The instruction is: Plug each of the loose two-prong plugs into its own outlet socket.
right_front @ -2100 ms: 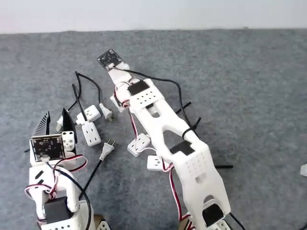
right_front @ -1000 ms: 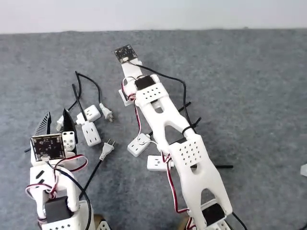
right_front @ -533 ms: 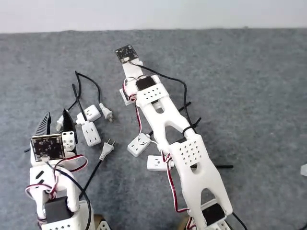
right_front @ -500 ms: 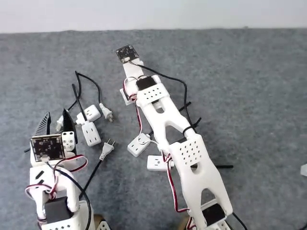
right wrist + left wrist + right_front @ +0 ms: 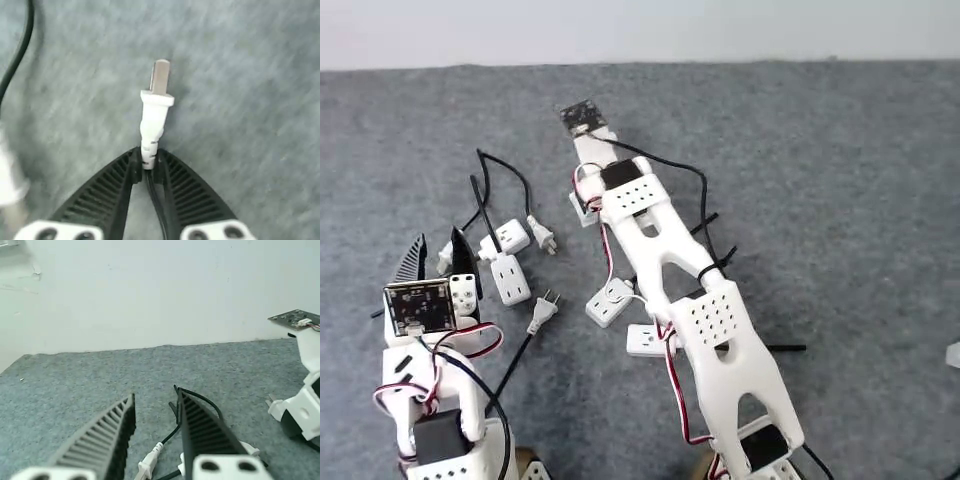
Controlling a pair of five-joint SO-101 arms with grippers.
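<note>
My right gripper (image 5: 146, 155) is shut on the cord end of a white two-prong plug (image 5: 152, 115), whose prongs point away over the grey carpet. In the high view the right arm (image 5: 650, 240) stretches toward the back of the table, its fingers hidden under the wrist. My left gripper (image 5: 435, 258) stands open at the front left, with nothing between its fingers (image 5: 200, 435). Just ahead of it lies a small white plug (image 5: 147, 465). White outlet sockets (image 5: 510, 278) (image 5: 510, 237) lie beside it, two more (image 5: 610, 300) (image 5: 645, 340) by the right arm. Loose plugs (image 5: 542, 235) (image 5: 542, 312) lie between them.
Black cords (image 5: 505, 170) loop behind the left sockets, and others (image 5: 695, 200) trail along the right arm. A white wall (image 5: 640, 30) bounds the far side of the grey carpet (image 5: 840, 200), which is bare on the right half.
The right arm has swung its wrist to the right and a little lower, and is still moving. The left arm has not moved.
</note>
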